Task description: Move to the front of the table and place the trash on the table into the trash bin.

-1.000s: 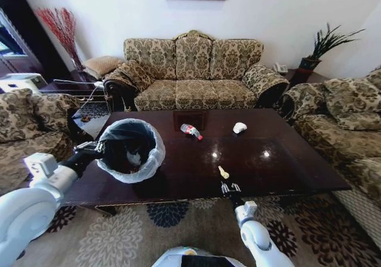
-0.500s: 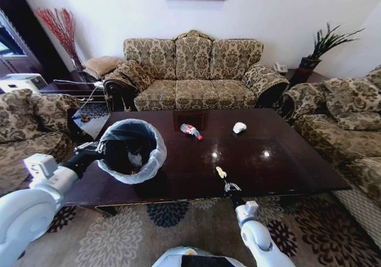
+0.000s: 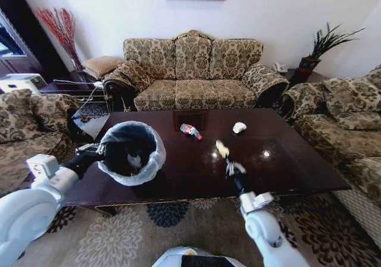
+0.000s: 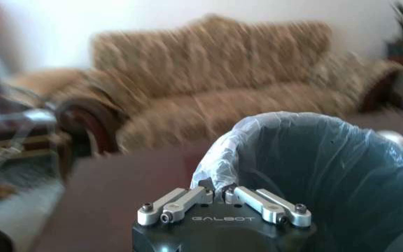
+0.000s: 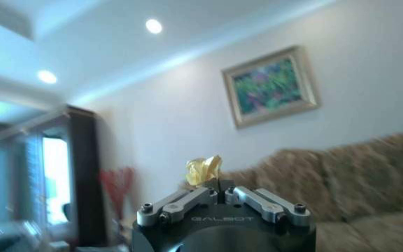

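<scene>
Right end effector (image 3: pixel 228 163) raised above the desk (image 3: pixel 286 166), closed on the yellowish scrap (image 3: pixel 222 148); scrap's long axis apparently points up, away from the fingers. Left end effector (image 3: pixel 95 151) pinches the trash bin (image 3: pixel 132 151) rim, likely to steady it. Bottle (image 3: pixel 190 131) and crumpled paper (image 3: pixel 239 127) lie on the desk.

The dark, glossy reddish-brown desk (image 3: pixel 286 160) stands on a floral rug (image 3: pixel 178 219) before the sofa. On its far half lie a clear bottle with a red label (image 3: pixel 190 131), near the middle, and a crumpled white paper (image 3: pixel 239 127) to the right of it, the two well apart.
</scene>
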Robot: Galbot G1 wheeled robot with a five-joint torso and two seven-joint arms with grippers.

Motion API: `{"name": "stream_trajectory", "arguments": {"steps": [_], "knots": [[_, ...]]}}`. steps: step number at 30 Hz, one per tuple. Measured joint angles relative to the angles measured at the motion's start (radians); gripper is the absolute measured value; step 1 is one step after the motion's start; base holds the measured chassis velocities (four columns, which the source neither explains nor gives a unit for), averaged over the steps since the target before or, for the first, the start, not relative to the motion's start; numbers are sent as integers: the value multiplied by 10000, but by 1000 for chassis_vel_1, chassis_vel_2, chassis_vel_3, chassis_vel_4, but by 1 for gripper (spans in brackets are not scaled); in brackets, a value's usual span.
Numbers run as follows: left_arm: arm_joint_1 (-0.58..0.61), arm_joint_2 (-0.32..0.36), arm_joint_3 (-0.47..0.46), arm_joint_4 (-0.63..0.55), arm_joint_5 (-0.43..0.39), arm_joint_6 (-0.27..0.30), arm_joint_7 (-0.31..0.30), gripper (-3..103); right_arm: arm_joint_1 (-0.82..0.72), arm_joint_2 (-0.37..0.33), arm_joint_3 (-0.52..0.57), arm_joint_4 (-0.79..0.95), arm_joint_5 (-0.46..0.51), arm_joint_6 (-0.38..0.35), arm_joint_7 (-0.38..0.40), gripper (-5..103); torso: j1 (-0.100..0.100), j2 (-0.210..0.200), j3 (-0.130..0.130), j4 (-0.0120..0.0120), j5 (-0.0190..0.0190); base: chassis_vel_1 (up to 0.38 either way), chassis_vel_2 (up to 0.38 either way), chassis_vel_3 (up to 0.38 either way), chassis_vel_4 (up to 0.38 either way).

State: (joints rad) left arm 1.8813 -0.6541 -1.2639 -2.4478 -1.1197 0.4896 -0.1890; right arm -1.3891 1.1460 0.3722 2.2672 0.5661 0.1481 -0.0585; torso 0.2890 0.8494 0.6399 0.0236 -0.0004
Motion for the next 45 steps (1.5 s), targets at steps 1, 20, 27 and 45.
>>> {"name": "stream_trajectory", "arguments": {"steps": [1,20,27,45], "knots": [[-2,212,1,0,-155,64,89,3,120,-198,-51,527,357,-172,-145,0,0,1,0,-2,-1,0,0,0,0],[-274,990,20,-530,-1196,398,1114,3,583,-1395,-2041,1900,982,-1986,-3120,5,0,1,0,-3,4,0,0,0,0],[-148,599,36,-535,-1150,393,1170,3,566,-1189,-2362,1681,575,-2011,-3001,32,0,0,0,-2,3,0,0,0,0],[-407,-573,-503,-444,-308,-11,965,3,1100,-634,-927,-1323,374,-1891,1056,96,0,0,0,-2,6,0,0,0,0]]}}
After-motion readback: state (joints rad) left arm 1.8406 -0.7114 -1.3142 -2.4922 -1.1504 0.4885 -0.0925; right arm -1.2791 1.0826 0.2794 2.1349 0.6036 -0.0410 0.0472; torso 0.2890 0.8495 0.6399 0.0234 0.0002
